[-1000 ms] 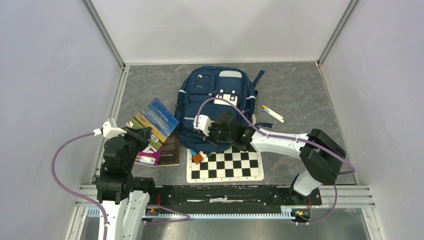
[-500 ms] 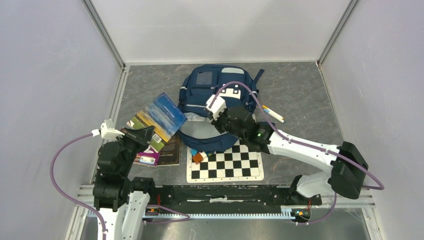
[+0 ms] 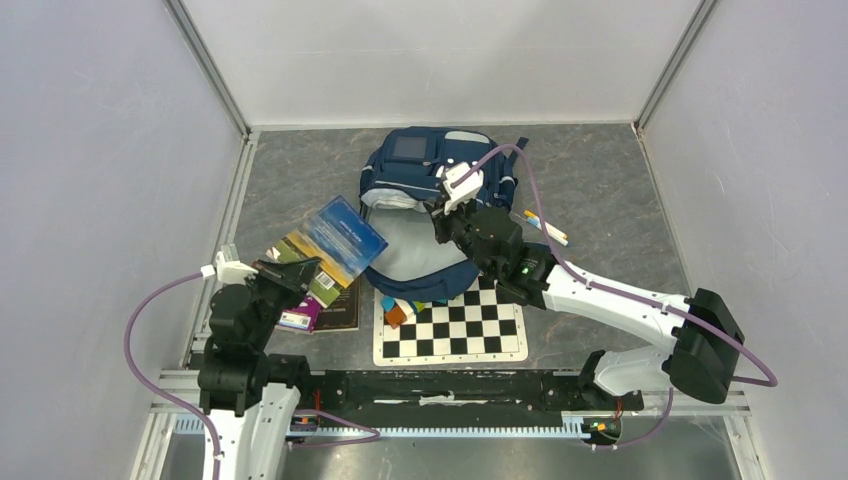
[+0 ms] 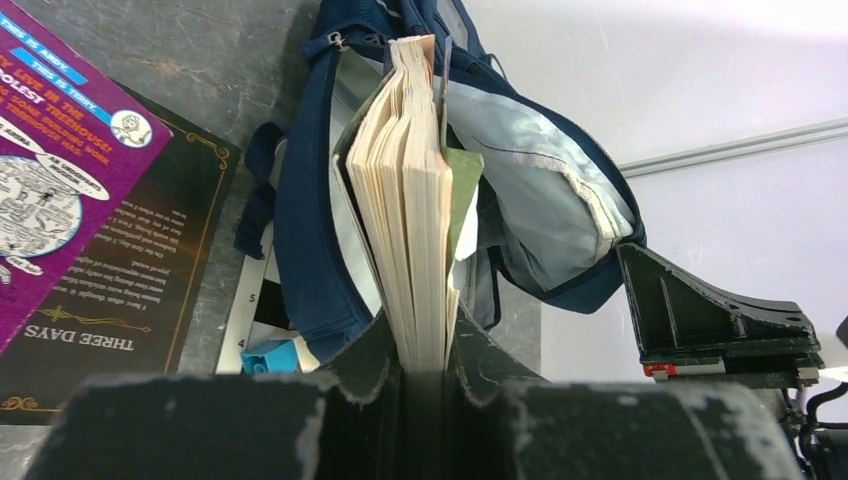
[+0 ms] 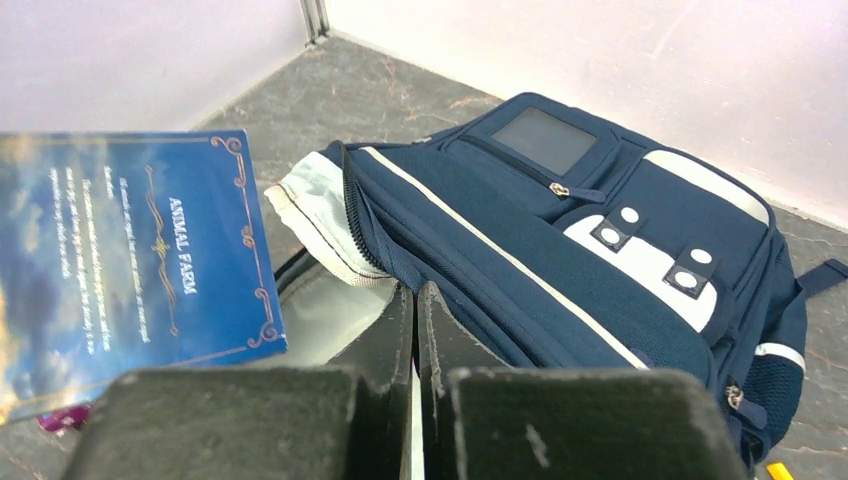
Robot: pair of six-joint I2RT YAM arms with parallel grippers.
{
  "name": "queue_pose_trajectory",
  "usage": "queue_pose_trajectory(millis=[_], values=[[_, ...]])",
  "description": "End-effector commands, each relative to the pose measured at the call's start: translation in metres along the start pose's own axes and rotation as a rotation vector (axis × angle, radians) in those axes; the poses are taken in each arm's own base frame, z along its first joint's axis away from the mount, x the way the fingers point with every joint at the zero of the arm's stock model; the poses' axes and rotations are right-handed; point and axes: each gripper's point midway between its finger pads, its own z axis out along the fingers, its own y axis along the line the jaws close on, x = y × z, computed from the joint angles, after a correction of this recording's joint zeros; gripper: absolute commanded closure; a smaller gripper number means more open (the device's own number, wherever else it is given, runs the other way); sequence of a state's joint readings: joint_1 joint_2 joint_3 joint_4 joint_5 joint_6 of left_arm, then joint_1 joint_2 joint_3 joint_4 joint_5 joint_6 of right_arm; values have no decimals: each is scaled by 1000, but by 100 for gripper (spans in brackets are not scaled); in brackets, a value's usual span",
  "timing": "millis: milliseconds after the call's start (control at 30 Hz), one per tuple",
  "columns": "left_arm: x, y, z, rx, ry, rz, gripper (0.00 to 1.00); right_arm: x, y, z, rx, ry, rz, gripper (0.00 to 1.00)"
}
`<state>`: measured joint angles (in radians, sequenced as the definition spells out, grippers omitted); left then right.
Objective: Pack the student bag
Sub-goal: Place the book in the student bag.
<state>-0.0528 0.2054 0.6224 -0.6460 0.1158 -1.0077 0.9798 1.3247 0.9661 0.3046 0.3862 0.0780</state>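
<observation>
Left fingers [image 4: 368,362] tight on book [image 4: 408,200]; right fingers [image 5: 447,335] tight on student bag [image 5: 560,235]

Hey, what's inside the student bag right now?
Only bare pale grey lining shows inside the open student bag. Its far end is covered by the lifted front panel, one edge by the blue book.

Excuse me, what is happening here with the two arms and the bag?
The right gripper, jaws shut on the front flap, holds the student bag open. The left gripper grips a blue book by its edge, aimed at the opening, not yet inside. A purple book, a black book and a chessboard lie nearby.
</observation>
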Motion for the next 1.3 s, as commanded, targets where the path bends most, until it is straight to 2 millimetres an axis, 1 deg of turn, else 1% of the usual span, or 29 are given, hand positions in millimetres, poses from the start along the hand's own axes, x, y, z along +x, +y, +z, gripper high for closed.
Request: queue_pose_trajectory(millis=[0,67,167,267,467,533,633,733,867,967,1100,1167,1267], values=[[0,-24,4,109,11,-124,98,-63,-1,1,16,-222,163,100],[11,-13,14,90,48,-214,98,-65,3,4,1,-225,174,100],[15,-3,24,88,42,-330,98,-66,7,8,-12,-225,187,100],[11,5,30,54,8,-343,98,-64,9,10,-16,-223,196,100],[19,9,60,42,61,-411,98,-60,18,14,-34,-223,207,100],[18,8,69,43,52,-416,98,-57,21,16,-37,-218,208,100],[19,1,82,54,47,-421,98,-54,25,18,-39,-216,207,100],[27,-7,97,58,54,-424,98,-55,27,19,-42,-221,198,100],[30,-19,114,89,-5,-423,98,-54,26,18,-35,-221,185,100],[26,-35,122,151,-60,-417,98,-51,24,17,-28,-219,172,100],[26,-56,127,233,-103,-417,98,-48,22,14,-23,-217,159,100],[28,-62,129,248,-115,-419,98,-47,22,14,-22,-214,154,100],[33,-62,136,246,-126,-413,98,-43,17,15,5,-204,120,100]])
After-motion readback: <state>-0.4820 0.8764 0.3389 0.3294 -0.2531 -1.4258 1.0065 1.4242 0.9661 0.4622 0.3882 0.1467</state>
